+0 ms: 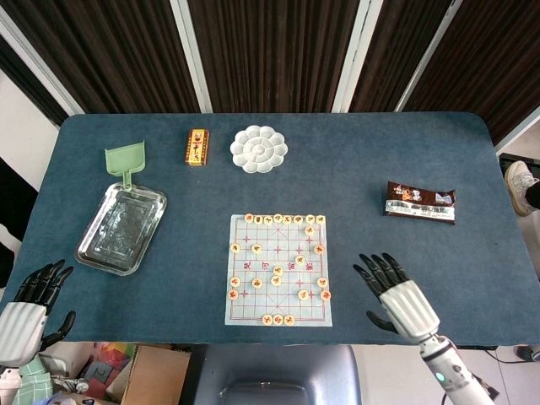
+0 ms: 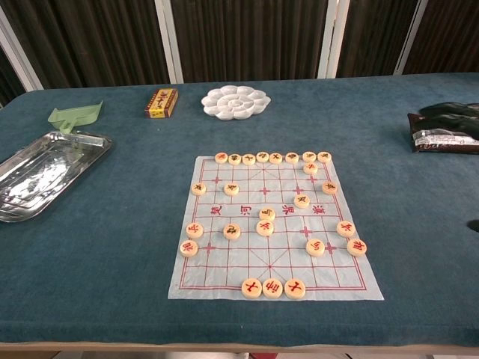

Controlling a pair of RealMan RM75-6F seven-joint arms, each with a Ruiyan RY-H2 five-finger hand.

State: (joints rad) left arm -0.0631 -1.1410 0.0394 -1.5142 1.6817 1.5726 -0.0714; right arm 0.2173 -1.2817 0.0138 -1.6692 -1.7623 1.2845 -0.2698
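Hovering off the near-left table corner, left hand point(image 1: 24, 316) with fingers spread, holding nothing, well apart from everything but the steel tray point(image 1: 122, 229) farther in. Beyond that tray, a green scoop point(image 1: 126, 159), a yellow box point(image 1: 197, 146) and a white flower palette point(image 1: 259, 148) along the far side. Lying mid-table near the front edge, chess board sheet point(image 1: 278, 270), long axis running away from the robot, round pieces point(image 1: 278, 319) scattered over it. Just right of the sheet, right hand point(image 1: 395, 293), open and empty too, fingers pointing forward; clearly the nearer hand, board to its left. Farther right, a brown snack packet point(image 1: 420, 202).
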